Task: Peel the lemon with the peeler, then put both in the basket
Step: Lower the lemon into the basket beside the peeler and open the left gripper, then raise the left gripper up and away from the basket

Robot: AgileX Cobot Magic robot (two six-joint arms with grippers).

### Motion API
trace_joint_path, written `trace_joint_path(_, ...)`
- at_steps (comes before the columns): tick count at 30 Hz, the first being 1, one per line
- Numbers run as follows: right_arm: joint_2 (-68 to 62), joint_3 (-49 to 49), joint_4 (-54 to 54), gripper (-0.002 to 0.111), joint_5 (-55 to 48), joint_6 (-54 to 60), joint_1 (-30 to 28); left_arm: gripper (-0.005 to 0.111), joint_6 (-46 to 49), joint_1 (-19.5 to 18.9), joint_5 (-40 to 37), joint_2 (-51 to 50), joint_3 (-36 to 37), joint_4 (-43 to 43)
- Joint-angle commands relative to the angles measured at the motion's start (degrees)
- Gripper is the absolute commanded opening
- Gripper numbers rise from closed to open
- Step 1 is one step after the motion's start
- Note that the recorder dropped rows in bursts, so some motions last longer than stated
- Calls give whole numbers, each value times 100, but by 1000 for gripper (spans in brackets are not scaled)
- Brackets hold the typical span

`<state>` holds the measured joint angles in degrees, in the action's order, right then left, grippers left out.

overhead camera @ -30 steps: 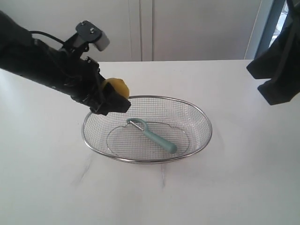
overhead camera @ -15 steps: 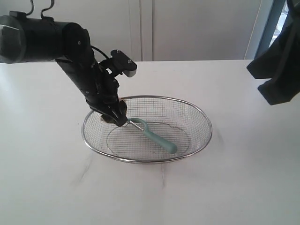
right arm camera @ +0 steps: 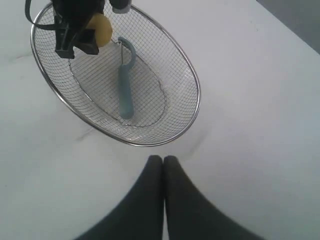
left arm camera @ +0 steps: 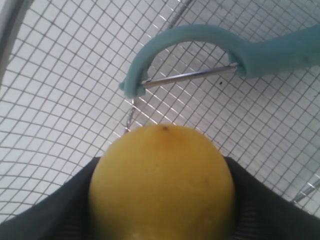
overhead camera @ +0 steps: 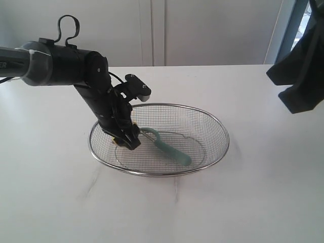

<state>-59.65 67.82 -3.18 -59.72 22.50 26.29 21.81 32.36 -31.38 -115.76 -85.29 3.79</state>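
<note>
My left gripper [overhead camera: 126, 137] reaches down inside the left end of the basket [overhead camera: 223, 132], which sits near the middle of the table [overhead camera: 55, 202]. Its fingers are spread wide around the lemon [left arm camera: 162, 180] and pinch it from both sides. The fruit hangs low over the mesh at that left end; I cannot tell whether it already rests on the wire. I judge it is held this low so that it will settle when let go rather than drop and roll up the sloped wall. The side of the lemon facing the wrist camera is whole yellow skin. Just to its right lies the peeler [overhead camera: 169, 148], flat on the basket floor, blade head next to the lemon and its teal handle running toward the basket's right end. It is already in place, so only the lemon remains to be released. The blade is close to the fruit, so I would open gently to avoid nudging it. Further right, my right gripper [right arm camera: 163, 161] waits above the table, well clear of the basket's rim, its fingers pressed together on nothing.
</note>
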Motion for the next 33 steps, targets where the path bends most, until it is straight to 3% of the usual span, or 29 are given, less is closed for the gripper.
trace_joint_path(1, 38, 9, 31, 0, 20, -31, -4, 20, -1, 27, -16, 5, -45, 205)
trace_joint_path(6, 38, 9, 31, 0, 20, -31, -4, 47, -1, 27, -28, 5, -45, 205)
trace_joint_path(17, 38, 9, 31, 0, 20, -31, -4, 82, -62, 27, -287, 16, -45, 467)
trace_joint_path(27, 49, 9, 31, 0, 20, -31, -4, 80, -187, 27, -688, 676, -436, 467)
trace_joint_path(29, 73, 9, 31, 0, 20, -31, -4, 74, -249, 27, -905, 926, -584, 467)
trace_joint_path(33, 121, 9, 31, 0, 20, -31, -4, 52, -249, 27, -1538, 1517, -848, 467)
